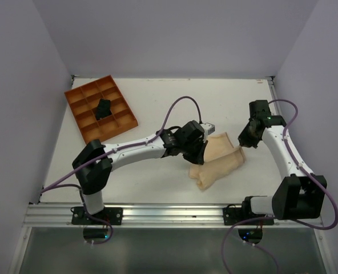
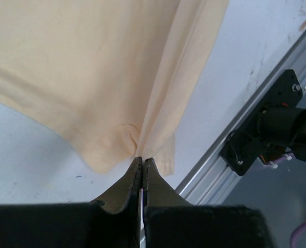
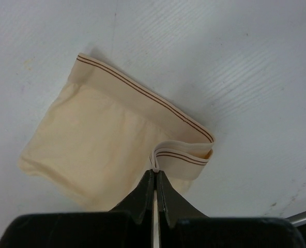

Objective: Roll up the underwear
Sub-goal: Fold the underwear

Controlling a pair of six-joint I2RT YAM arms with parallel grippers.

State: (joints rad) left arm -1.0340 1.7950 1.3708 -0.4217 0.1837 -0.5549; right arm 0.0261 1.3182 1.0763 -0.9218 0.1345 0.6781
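Pale lilac walls (image 1: 174, 34) close in a white table (image 1: 157, 97), with an aluminium rail (image 1: 169, 212) along its near edge. At the far left sits an orange tray (image 1: 77, 117) divided into compartments; a small black bundle (image 1: 103, 108) fills one of the middle ones, well apart from both arms. The underwear (image 1: 217, 162) lies right of centre, toward the near edge, partly folded. The left gripper (image 2: 142, 161) pinches a fold of the fabric tight, and the right gripper (image 3: 155, 171) is clamped on a turned-over loop of the striped waistband (image 3: 181, 156).
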